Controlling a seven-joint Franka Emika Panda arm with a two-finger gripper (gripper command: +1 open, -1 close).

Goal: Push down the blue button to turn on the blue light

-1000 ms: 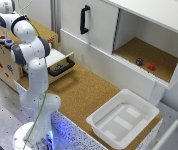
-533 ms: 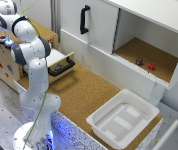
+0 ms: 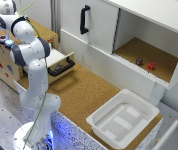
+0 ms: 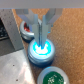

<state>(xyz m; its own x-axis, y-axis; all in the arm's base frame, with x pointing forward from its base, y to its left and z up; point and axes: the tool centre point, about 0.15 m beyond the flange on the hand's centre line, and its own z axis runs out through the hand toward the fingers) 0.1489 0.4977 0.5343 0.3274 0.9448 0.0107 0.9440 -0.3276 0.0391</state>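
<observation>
In the wrist view the blue button point(image 4: 41, 50) glows bright cyan inside its pale ring. My gripper point(image 4: 41, 43) is shut, and its two fingertips point(image 4: 38, 35) rest together on the button's cap. A dark red button point(image 4: 25, 31) sits just beside it, and part of a green button point(image 4: 52, 77) shows on the other side. In the exterior view the wooden box point(image 3: 1, 65) stands at the exterior view's left. There the arm point(image 3: 31, 50) bends over the box, and the gripper is not distinguishable.
An open drawer with a black handle point(image 3: 62, 66) juts out beside the box. A white bin point(image 3: 121, 120) lies on the cork surface toward the exterior view's right. The cabinet door has a black handle point(image 3: 84, 19), and its open compartment holds a small red object point(image 3: 150, 66) and a dark object point(image 3: 139, 61).
</observation>
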